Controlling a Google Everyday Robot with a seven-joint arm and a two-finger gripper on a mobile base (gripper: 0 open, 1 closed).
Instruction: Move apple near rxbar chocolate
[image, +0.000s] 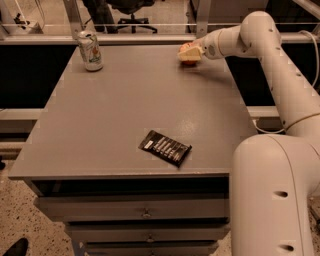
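Observation:
The red apple (184, 48) sits at the far right of the grey table (125, 100), close to its back edge. My gripper (190, 54) reaches in from the right and lies right on the apple, hiding most of it; only some red shows at the upper left and below the gripper. The rxbar chocolate (165, 147), a flat dark wrapper with white lettering, lies near the table's front edge, right of the middle and far from the apple.
An upright white-green drink can (90, 50) stands at the far left corner of the table. My arm's white body (275, 195) fills the right foreground. Drawers sit under the table front, and a rail runs behind the table.

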